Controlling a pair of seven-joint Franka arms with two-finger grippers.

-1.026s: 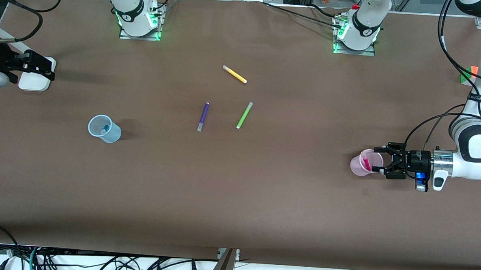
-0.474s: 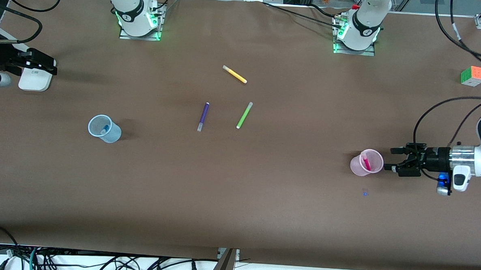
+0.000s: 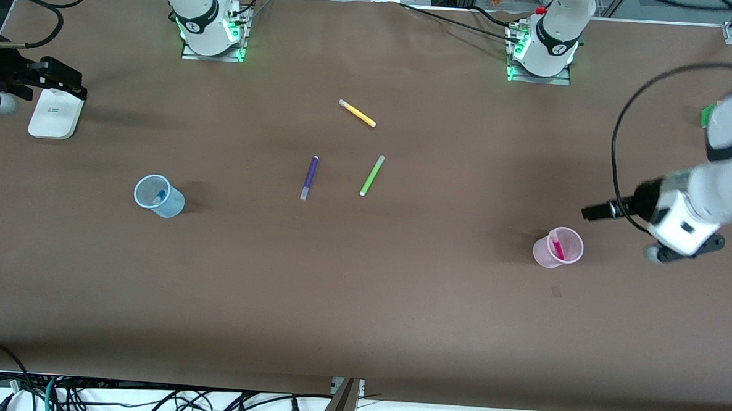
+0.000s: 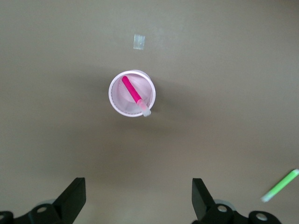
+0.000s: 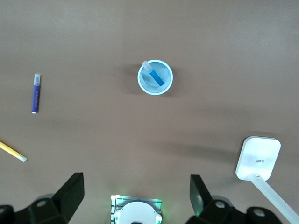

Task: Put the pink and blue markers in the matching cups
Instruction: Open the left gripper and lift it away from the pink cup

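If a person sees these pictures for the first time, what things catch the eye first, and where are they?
First the two cups: the pink cup toward the left arm's end of the table holds the pink marker, and the blue cup toward the right arm's end holds the blue marker. Between them the purple marker, green marker and yellow marker lie on the table. The left gripper is open above the pink cup.

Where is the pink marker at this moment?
The pink marker stands tilted inside the light pink cup, toward the left arm's end of the table, its pale end on the rim. The open left tool is above it.
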